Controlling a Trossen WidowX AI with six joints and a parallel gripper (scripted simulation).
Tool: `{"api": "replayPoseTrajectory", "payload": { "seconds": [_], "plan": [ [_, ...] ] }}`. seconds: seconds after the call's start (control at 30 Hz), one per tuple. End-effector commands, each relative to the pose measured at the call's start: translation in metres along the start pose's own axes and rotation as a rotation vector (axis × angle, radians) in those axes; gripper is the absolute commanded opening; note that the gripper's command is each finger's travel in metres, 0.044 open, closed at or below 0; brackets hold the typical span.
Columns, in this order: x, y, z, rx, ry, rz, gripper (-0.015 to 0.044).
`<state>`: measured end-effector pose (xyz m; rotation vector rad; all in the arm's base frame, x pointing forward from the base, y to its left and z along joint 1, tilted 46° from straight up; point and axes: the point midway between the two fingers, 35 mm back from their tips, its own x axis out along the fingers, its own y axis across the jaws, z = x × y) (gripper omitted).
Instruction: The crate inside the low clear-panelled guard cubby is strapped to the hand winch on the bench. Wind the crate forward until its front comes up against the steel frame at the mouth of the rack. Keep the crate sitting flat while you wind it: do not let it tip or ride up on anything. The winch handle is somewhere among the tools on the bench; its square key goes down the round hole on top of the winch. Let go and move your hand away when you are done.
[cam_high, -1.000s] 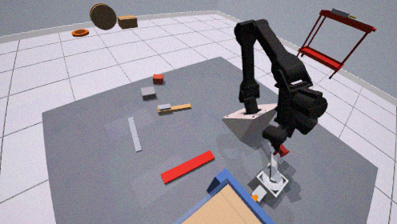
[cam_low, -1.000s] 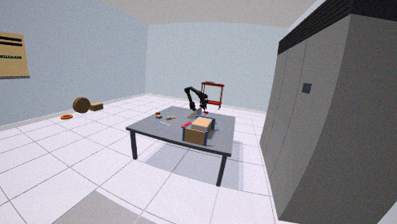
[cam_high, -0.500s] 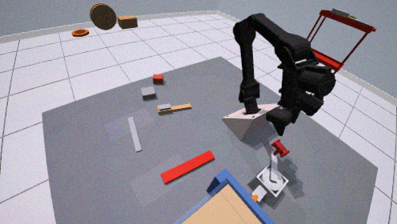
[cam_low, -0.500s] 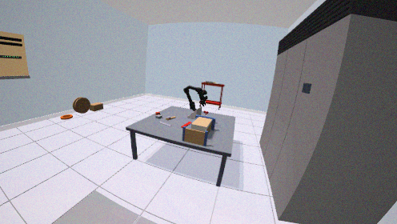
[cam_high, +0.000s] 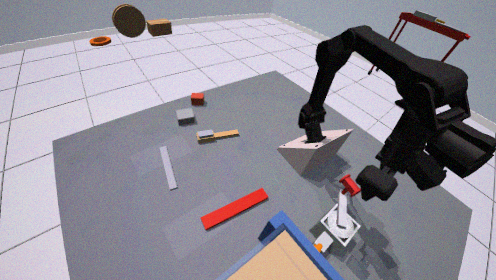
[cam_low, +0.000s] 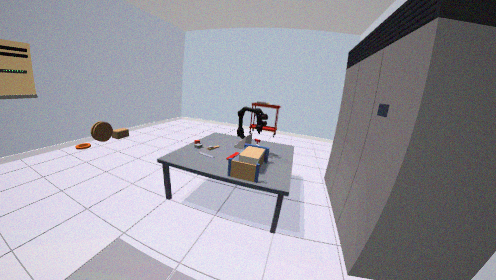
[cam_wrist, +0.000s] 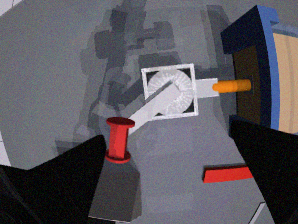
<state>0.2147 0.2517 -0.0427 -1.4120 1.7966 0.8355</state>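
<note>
Likely between turns of the wind, or just at the let-go part at its end; cannot tell which. Gripper (cam_high: 367, 186) (cam_low: 259, 131) (cam_wrist: 169, 135) wide open, with nothing in its grip. Red knob (cam_high: 349, 185) (cam_low: 257, 141) (cam_wrist: 119, 140) near the left side of the wrist view, not pinched, at the end of the pale handle (cam_high: 342, 207) (cam_wrist: 152, 109). Handle already on top of the winch (cam_high: 330, 220) (cam_wrist: 195, 102), so no more need to hunt for it. Tan crate (cam_high: 272, 257) (cam_low: 243, 170) (cam_wrist: 245, 85) inside the blue rack (cam_high: 320, 257) (cam_low: 229, 166) (cam_wrist: 275, 85), with the orange strap end (cam_high: 318, 247) (cam_wrist: 232, 86) at its front. Hard to tell if up against the frame yet. If not there, best to line up with the knob, grab it and go round again, slow and flat. If there, just back off, with no bump to the knob. Red bar (cam_high: 235, 208) (cam_low: 233, 155) (cam_wrist: 227, 174) beside the rack, not in the way of the handle, it seems. Brush-like tool (cam_high: 226, 134) (cam_low: 213, 147), thin pale strip (cam_high: 168, 167) (cam_low: 206, 155) and two small blocks (cam_high: 185, 117) (cam_low: 198, 146) well apart from the winch. Blue post close to the winch: watch out for knocks.
</note>
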Motion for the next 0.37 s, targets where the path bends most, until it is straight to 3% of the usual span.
{"api": "replayPoseTrajectory", "payload": {
  "seconds": [0.0, 0.33],
  "plan": [
    [0.013, -0.018, 0.020, -0.004, 0.094, -0.004, 0.0440],
    [0.027, -0.030, 0.034, -0.012, 0.163, -0.005, 0.0440]
  ]
}}
